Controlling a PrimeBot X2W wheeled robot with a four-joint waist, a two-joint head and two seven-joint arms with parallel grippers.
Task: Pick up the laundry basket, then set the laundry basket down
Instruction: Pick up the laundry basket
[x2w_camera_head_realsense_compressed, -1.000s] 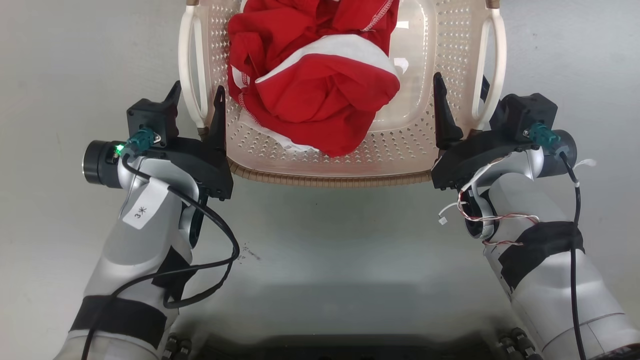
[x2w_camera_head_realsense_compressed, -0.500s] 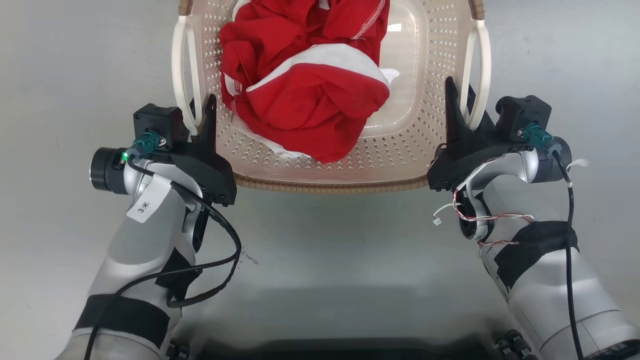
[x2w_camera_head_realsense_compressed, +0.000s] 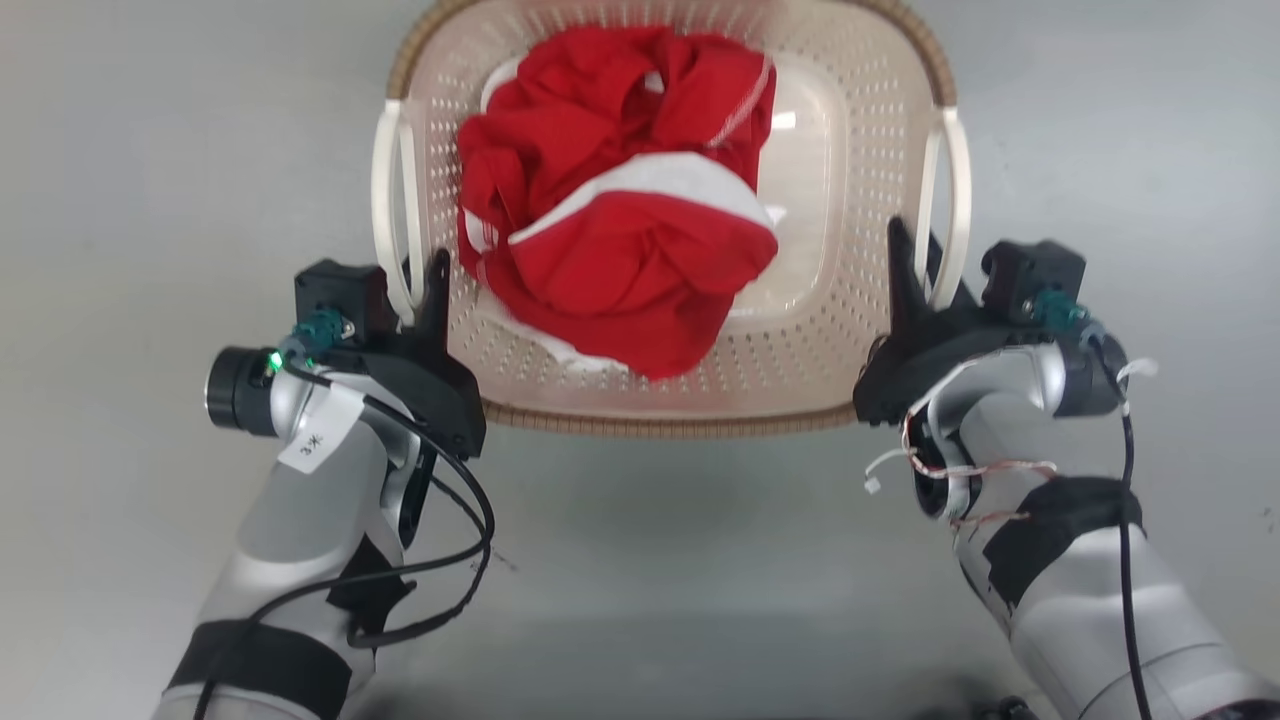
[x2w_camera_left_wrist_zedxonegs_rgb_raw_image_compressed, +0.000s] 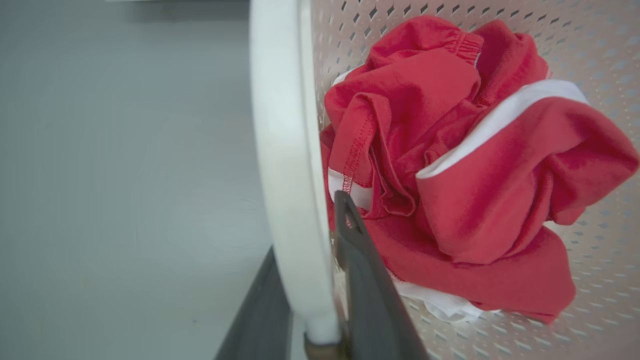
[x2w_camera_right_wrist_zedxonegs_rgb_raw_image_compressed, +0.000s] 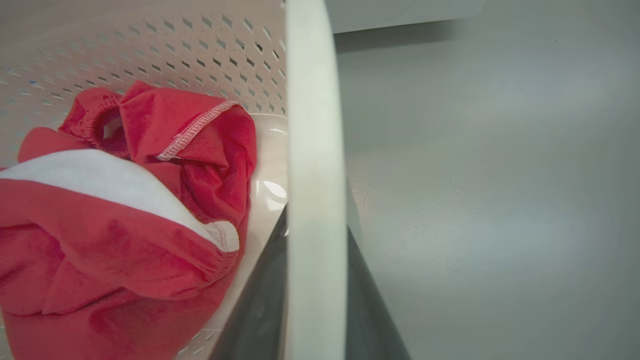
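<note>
The left pincer (x2w_camera_head_realsense_compressed: 415, 285) was clamped on the white plastic left side handle (x2w_camera_head_realsense_compressed: 383, 200), one long dark finger inside the loop and one outside, and the right pincer (x2w_camera_head_realsense_compressed: 918, 268) gripped the white right side handle (x2w_camera_head_realsense_compressed: 962, 190) the same way. Between them, straight ahead of the robot, sat the small cream-white perforated plastic laundry basket (x2w_camera_head_realsense_compressed: 660, 424) with its brown woven-look rim, holding a crumpled red-and-white cloth garment (x2w_camera_head_realsense_compressed: 620, 260). Pale grey floor (x2w_camera_head_realsense_compressed: 150, 150) lay around it; whether the basket touched it could not be told.

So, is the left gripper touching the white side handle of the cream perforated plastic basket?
Touching. Left wrist view: the left gripper clamps the white side handle, fingers flush, no gap.
</note>
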